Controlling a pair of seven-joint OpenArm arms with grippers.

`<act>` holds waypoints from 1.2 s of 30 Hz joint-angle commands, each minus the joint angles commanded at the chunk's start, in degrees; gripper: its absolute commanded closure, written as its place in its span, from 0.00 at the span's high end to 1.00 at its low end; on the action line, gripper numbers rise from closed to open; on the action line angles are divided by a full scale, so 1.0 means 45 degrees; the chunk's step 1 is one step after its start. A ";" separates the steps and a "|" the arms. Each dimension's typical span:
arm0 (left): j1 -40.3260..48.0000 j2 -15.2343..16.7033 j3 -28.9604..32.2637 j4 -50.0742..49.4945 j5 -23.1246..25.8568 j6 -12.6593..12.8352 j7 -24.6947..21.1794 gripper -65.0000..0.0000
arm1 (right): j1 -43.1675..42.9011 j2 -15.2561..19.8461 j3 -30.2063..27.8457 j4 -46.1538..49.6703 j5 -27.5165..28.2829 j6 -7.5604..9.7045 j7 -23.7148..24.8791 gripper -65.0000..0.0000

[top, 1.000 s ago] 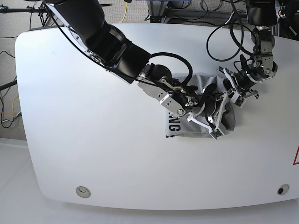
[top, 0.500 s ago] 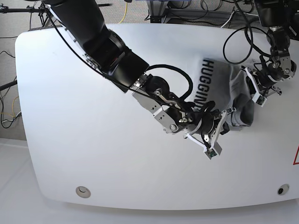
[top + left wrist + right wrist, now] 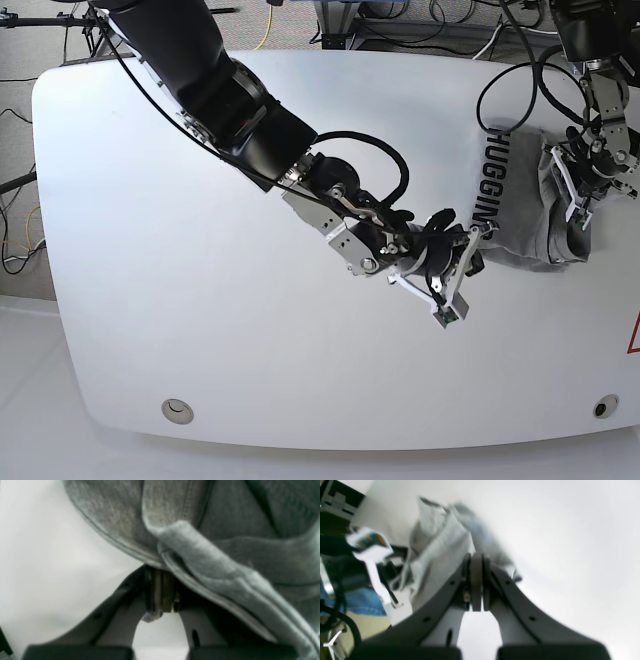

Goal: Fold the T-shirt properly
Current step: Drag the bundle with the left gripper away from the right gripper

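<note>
Only one end effector is clamped on the T-shirt (image 3: 525,205): the left end effector (image 3: 583,190) pinches a hemmed edge, the right end effector (image 3: 478,232) holds nothing. Bunched on the bench (image 3: 200,300), it needs even tension while spreading.

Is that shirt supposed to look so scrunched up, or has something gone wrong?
The T-shirt is bunched in a crumpled heap near the table's far right side, not spread flat. Its lettering runs sideways and is partly hidden in folds. Only the left gripper is pinching cloth, so it looks mid-handling, not damaged.
</note>
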 joint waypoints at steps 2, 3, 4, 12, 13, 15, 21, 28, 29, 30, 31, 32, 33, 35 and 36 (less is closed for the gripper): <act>0.0117 0.0117 0.0000 0.0156 0.0000 0.0000 0.0000 0.00 | -0.0098 0.0020 0.0000 0.0000 0.0000 0.0000 0.0000 0.01; 0.0137 0.0176 0.0000 0.0234 0.0000 0.0000 0.0000 0.00 | -0.0117 0.0020 0.0000 0.0000 0.0000 0.0000 0.0000 0.01; 0.0137 0.0234 0.0000 0.0332 0.0000 0.0000 0.0000 0.00 | -0.0156 0.0020 0.0000 0.0000 0.0000 0.0000 0.0000 0.01; 0.0195 0.0371 0.0000 0.0938 0.0000 0.0000 0.0000 0.16 | -0.0176 0.0254 0.0000 0.0039 0.0000 0.0000 0.0000 0.01; 0.0195 0.0371 0.0000 0.1035 0.0000 0.0000 0.0000 0.24 | -0.0176 0.0254 0.0000 0.0039 0.0000 0.0000 0.0000 0.01; 0.0195 0.0371 0.0000 0.1231 0.0000 0.0000 0.0000 0.39 | -0.0176 0.0274 0.0000 0.0039 0.0000 0.0000 0.0000 0.01; 0.0215 0.0449 0.0000 0.1856 0.0000 0.0000 0.0000 0.63 | -0.0176 0.0293 0.0000 0.0039 0.0000 0.0000 0.0000 0.01; 0.0215 0.0625 -0.0059 0.2813 0.0000 0.0000 0.0000 0.70 | -0.0176 0.0293 0.0000 0.0039 0.0000 0.0000 0.0000 0.01; 0.0215 0.0625 -0.0059 0.3009 0.0000 0.0000 0.0000 0.71 | -0.0176 0.0293 0.0000 0.0039 0.0000 0.0000 0.0000 0.01; 0.0215 0.0625 -0.0078 0.3184 0.0000 0.0000 0.0000 0.71 | -0.0176 0.0293 0.0000 0.0039 0.0000 0.0000 0.0000 0.01; 0.0215 0.0625 -0.0078 0.3341 0.0000 0.0000 0.0000 0.72 | -0.0176 0.0293 0.0000 0.0020 0.0000 0.0000 0.0000 0.01; 0.0215 0.0625 -0.0137 0.3556 0.0000 0.0020 0.0000 0.72 | -0.0176 0.0293 0.0000 0.0020 0.0000 0.0000 0.0000 0.01; 0.0215 0.0625 -0.0195 0.3673 0.0000 0.0039 0.0000 0.72 | -0.0176 0.0293 0.0020 0.0020 0.0000 0.0000 0.0000 0.01; 0.0215 0.0625 -0.0684 0.4063 0.0000 0.0039 0.0000 0.72 | -0.0176 0.0293 0.0020 0.0020 0.0000 0.0000 0.0000 0.01; 0.0215 0.0625 -0.0860 0.4181 0.0000 0.0039 0.0000 0.72 | -0.0176 0.0293 0.0020 0.0020 0.0000 0.0000 0.0000 0.01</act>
